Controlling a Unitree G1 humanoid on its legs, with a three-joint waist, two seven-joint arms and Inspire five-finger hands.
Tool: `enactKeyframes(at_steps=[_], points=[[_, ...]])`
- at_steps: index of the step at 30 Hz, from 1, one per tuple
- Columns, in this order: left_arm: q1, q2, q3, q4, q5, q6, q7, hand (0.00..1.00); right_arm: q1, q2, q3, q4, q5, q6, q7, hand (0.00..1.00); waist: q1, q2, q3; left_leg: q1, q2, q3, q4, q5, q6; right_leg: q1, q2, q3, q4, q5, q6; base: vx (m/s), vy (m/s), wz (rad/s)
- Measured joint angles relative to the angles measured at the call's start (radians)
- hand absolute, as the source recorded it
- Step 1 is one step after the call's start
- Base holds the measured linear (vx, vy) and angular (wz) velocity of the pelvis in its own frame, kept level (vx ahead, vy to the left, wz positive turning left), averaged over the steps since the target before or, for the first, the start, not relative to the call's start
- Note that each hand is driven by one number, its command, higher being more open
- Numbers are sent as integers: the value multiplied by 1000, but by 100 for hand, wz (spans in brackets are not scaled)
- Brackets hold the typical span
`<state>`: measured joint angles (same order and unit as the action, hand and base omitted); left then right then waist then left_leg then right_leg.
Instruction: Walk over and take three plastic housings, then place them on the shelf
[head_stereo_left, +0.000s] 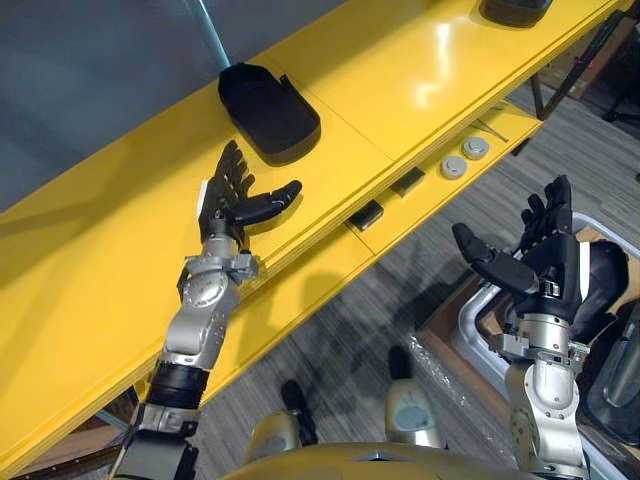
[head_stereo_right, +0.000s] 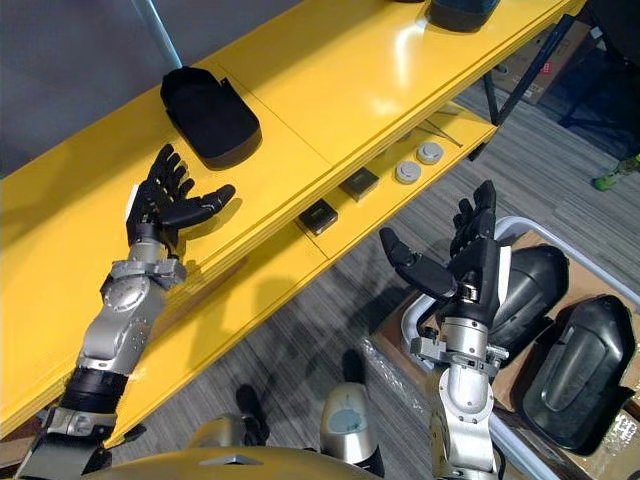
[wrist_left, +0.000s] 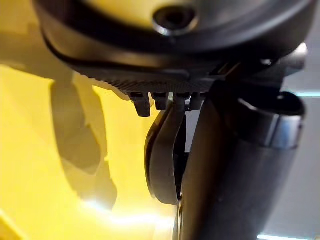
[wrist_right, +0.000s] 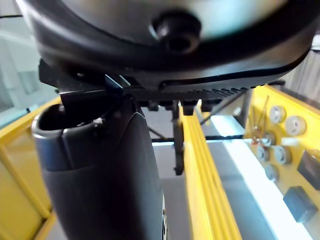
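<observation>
You are looking at a matte black, rounded plastic housing (head_stereo_right: 210, 115) lying on the top board of the glossy yellow shelf (head_stereo_right: 400, 70). Your left hand (head_stereo_right: 165, 205) is hovering over that board just beside it, fingers spread, holding nothing. Your right hand (head_stereo_right: 470, 260) is hanging off the shelf's front edge, fingers straight and apart, above two more smooth black housings (head_stereo_right: 580, 370) in a white-rimmed bin (head_stereo_right: 540, 226). Round grey discs (head_stereo_right: 430, 152) and small black blocks (head_stereo_right: 319, 217) are sitting on the shelf's lower board.

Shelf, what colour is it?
The shelf is bright yellow, best seen in the left eye view.
</observation>
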<state>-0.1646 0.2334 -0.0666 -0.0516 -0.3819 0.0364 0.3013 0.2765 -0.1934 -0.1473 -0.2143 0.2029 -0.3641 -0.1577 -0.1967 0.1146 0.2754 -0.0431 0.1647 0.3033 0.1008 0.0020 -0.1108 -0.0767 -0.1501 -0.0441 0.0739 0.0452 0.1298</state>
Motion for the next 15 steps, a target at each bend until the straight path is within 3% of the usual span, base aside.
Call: enactKeyframes(at_steps=[3, 7, 10, 12, 15], points=[[100, -54, 22, -66, 6, -40, 51, 100, 13, 3, 18, -2, -7, 0, -9, 100, 8, 6, -4, 2, 2, -9, -1, 0, -1, 13, 2, -9, -9, 0, 0, 14, -1, 8], [245, -134, 41, -194, -10, -184, 84, 100, 28, 47, 64, -20, -36, 0, -50, 100, 54, 5, -8, 12, 1, -26, -1, 0, -2, 42, 1, -30, -29, 3, 2, 5, 5, 12], [310, -156, -5, -309, -59, -298, 1, 100, 25, 80, 116, -21, -43, 1, -104, 100, 89, -5, -28, 16, 1, -32, 1, -5, -4, 58, 1, -35, -45, 5, 5, 5, 12, 8], [342, -153, -62, -394, -145, -369, -142, 100, 28, 114, 144, -22, -78, 6, -140, 100, 94, -22, -50, 21, 2, -18, 7, -16, -4, 65, -2, -25, -61, 13, 13, 13, 18, -13], [345, -151, -116, -402, -217, -386, -222, 100, 42, 121, 139, -24, -78, 15, -149, 100, 87, -41, -61, 50, 5, 36, 24, -41, -5, 66, -1, 27, -62, 19, 22, 7, 43, -53]])
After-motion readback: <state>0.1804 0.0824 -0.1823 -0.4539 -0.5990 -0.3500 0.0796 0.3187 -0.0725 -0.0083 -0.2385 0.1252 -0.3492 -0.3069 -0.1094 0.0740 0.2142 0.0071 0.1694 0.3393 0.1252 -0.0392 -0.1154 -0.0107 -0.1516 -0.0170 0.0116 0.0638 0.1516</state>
